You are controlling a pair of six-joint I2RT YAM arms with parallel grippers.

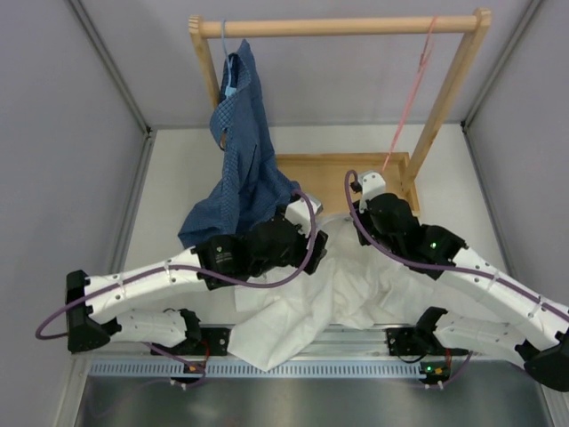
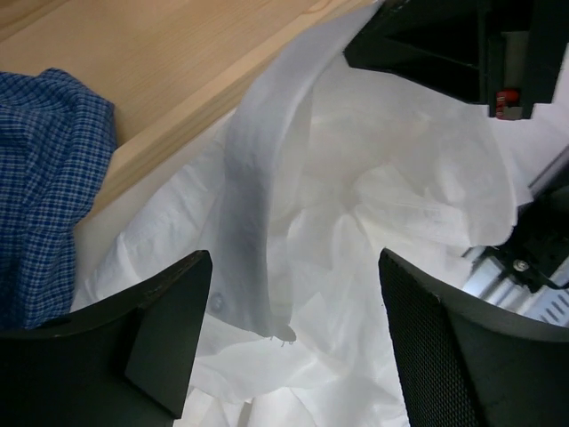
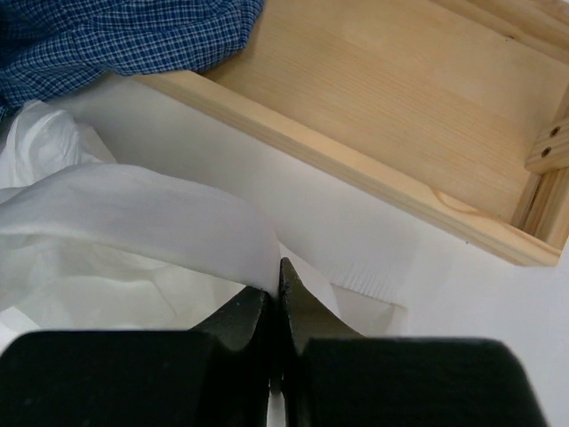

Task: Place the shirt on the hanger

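Observation:
The white shirt (image 1: 311, 302) lies crumpled on the table between the two arms, one corner hanging over the near edge. The pink hanger (image 1: 411, 98) hangs from the right end of the wooden rail. My right gripper (image 3: 277, 283) is shut on a fold of the white shirt (image 3: 133, 213), lifted in front of the rack's base; in the top view it (image 1: 366, 189) sits below the hanger. My left gripper (image 2: 293, 329) is open above the shirt (image 2: 373, 178), its fingers either side of a raised strip of cloth with a button, not touching it.
A blue checked shirt (image 1: 240, 151) hangs on a light blue hanger (image 1: 227, 67) at the left of the wooden rack (image 1: 338, 27) and drapes onto its wooden base (image 1: 338, 173). Grey walls close in both sides. A metal rail (image 1: 311, 365) runs along the near edge.

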